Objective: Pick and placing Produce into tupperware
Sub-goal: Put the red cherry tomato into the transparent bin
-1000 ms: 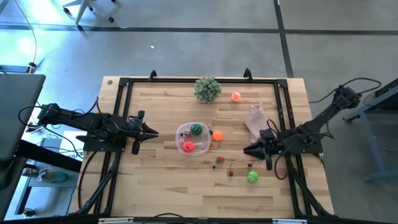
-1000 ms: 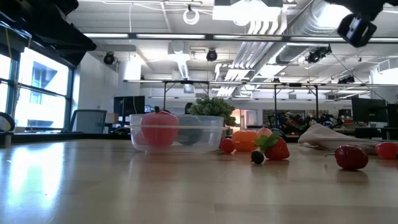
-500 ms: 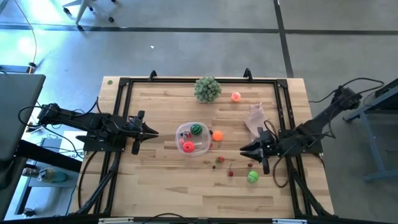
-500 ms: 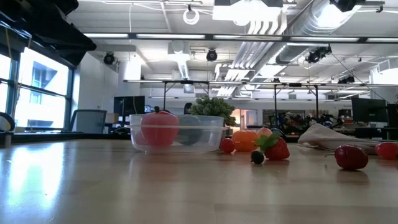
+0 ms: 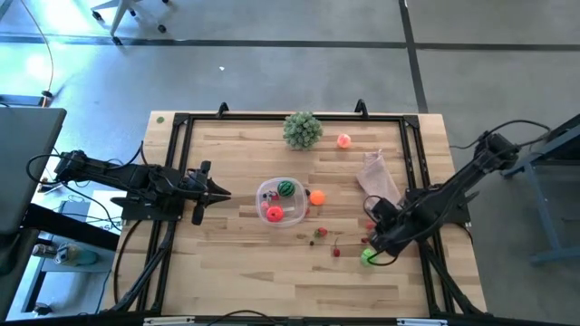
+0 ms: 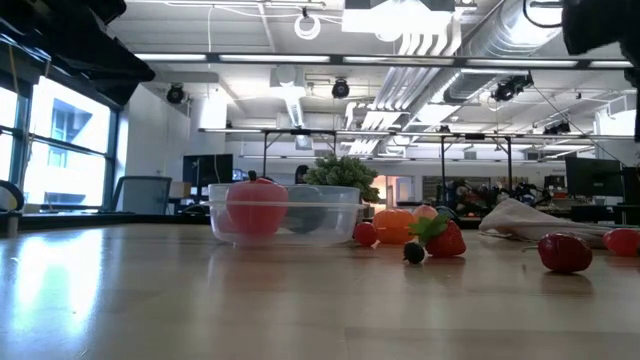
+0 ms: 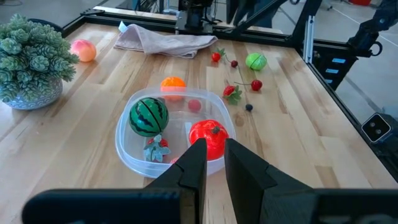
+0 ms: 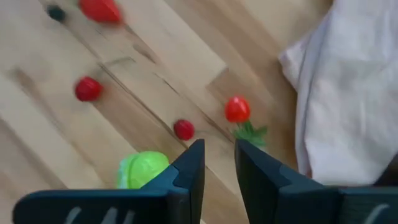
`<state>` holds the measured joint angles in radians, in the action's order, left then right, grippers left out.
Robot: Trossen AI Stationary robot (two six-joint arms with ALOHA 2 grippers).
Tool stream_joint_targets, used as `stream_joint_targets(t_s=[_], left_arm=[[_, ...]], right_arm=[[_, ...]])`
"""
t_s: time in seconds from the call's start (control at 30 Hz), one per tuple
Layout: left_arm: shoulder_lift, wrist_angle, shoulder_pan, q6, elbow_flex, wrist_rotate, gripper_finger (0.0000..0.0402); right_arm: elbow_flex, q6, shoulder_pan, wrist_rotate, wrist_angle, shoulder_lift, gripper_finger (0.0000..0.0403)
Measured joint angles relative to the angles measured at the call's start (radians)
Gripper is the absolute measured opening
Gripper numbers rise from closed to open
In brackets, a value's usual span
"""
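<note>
The clear tupperware stands mid-table and holds a striped green ball, a red ball and tiny berries. An orange ball lies just outside its right wall. A pink ball lies near the far edge. A strawberry, small red berries and a light-green ball are scattered right of the tupperware. My right gripper points down just beside the light-green ball, fingers a narrow gap apart. My left gripper waits left of the tupperware, shut.
A bushy pale-green potted plant sits at the far edge. A pinkish-white bag lies on the right, close to my right arm. A black frame borders the tabletop. Bare wood lies along the near edge.
My right gripper has moved toward the near edge and tipped downward, from beside the bag to above the light-green ball. The produce and tupperware have stayed where they were.
</note>
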<state>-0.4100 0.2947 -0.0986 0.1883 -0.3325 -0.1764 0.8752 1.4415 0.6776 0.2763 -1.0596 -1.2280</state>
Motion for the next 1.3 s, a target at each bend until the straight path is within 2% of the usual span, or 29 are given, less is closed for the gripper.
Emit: stream_joint_targets(t_s=[0.2,0.43,0.63,0.83,1.3], left_arm=[[0.0,0.0,0.0,0.0,0.0,0.0,0.0046],[0.0,0.0,0.0,0.0,0.0,0.0,0.0046],[0.0,0.0,0.0,0.0,0.0,0.0,0.0046],[0.0,0.0,0.0,0.0,0.0,0.0,0.0046],[0.0,0.0,0.0,0.0,0.0,0.0,0.0046]], right_arm=[[-0.014,-0.014,-0.029,-0.068,0.013,-0.068,0.008],[-0.014,-0.103,-0.097,-0.137,0.028,-0.143,0.0082],[-0.014,-0.209,-0.161,-0.174,0.055,-0.211,0.0134],[-0.014,-0.239,-0.217,-0.168,0.056,-0.262,0.0182],[-0.014,-0.342,-0.298,-0.221,0.1,-0.328,0.0193]])
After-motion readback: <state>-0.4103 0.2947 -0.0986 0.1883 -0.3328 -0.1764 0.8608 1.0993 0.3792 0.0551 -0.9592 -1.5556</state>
